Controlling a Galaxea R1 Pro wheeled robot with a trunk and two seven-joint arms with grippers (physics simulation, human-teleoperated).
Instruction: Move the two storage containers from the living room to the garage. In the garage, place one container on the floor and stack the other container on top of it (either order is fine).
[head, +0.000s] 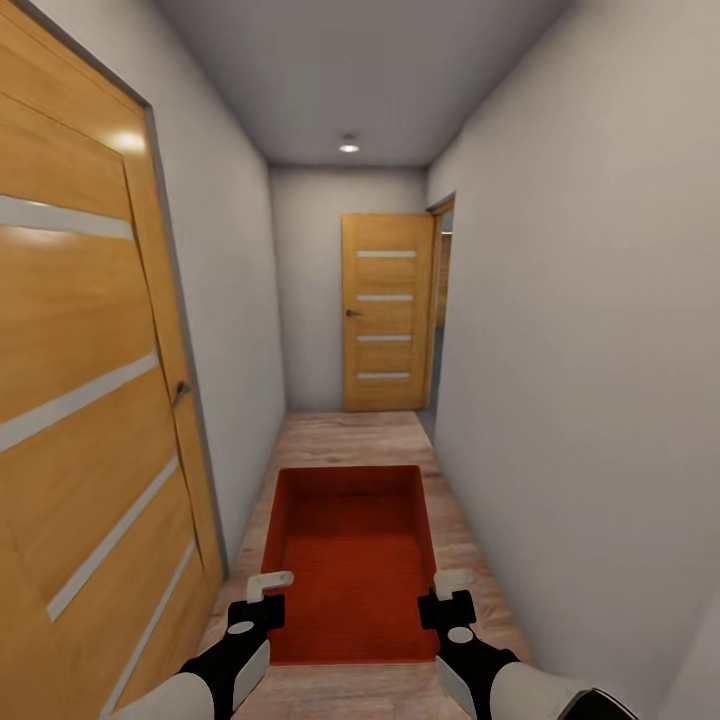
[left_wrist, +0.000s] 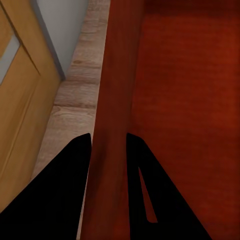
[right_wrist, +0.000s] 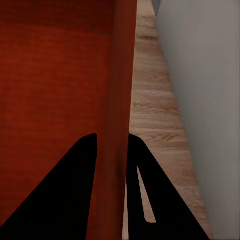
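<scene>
now we hold the bin (head: 350, 560) over the hallway's wood floor (head: 350, 440), our left gripper (head: 262, 598) pinching its left wall (left_wrist: 112, 125), our right gripper (head: 447, 595) pinching its right wall (right_wrist: 117, 100), between door (head: 90, 400) and wall (head: 600, 400).

An orange-red storage container (head: 350, 560) with a finely ribbed base, black grippers, left (head: 262, 598) and right (head: 448, 596), with black fingertips, honey-brown doors (head: 387, 312) striped with pale horizontal bars, pale grey walls (head: 590, 380), light wood-plank floor (head: 350, 435).
</scene>
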